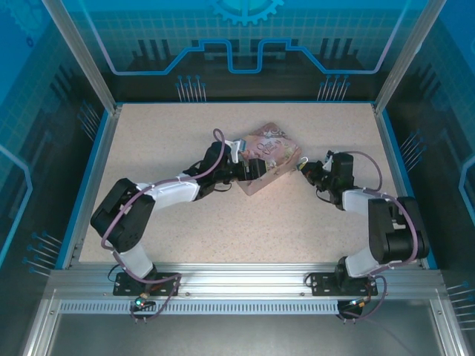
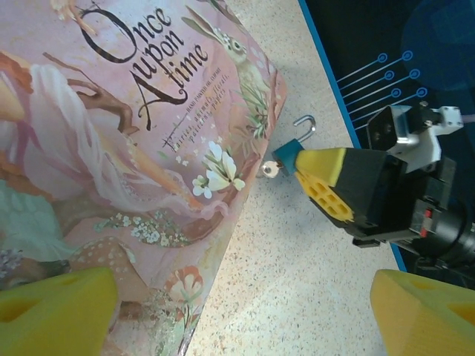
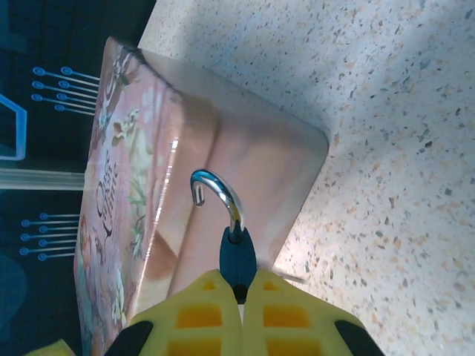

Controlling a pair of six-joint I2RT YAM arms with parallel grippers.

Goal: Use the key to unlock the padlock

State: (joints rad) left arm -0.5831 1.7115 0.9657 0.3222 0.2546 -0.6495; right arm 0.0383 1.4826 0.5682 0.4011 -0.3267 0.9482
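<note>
1. Tabletop (image 1: 171,133): speckled and flat, it lies beneath both sets of jaws.
2. Pink "Once upon a time" tin (image 2: 133,148): it lies just ahead of the left jaws, with 1 corner reaching in between them, and it stands directly beyond the right jaws.
3. Left gripper (image 2: 241,315): the jaws stand wide apart and clamp nothing. 1 yellow pad (image 2: 56,311) sits in front of the tin's lid and the other sits over bare table. Whether either touches the tin cannot be told.
4. Right gripper (image 3: 240,289): the jaws are pressed together on the padlock's body, which they hold out ahead of the left jaws.
5. Padlock (image 3: 237,256): this small teal block sits between the right pads. Its silver shackle (image 3: 234,211) sticks out past the fingertips toward the tin, with the hooked end hanging free, so it looks already sprung. It is probably light, rigid and smooth, and could twist or slip between the pads. The best hold is across its 2 flat faces, leaving the shackle and keyhole end clear.
6. Key (image 2: 269,169): only a tiny round head shows, at the padlock's end, between that body and the tin. It appears to be seated in the lock. It is likely thin, stiff and easy to drop, so pinch the flat head and turn gently.
</note>
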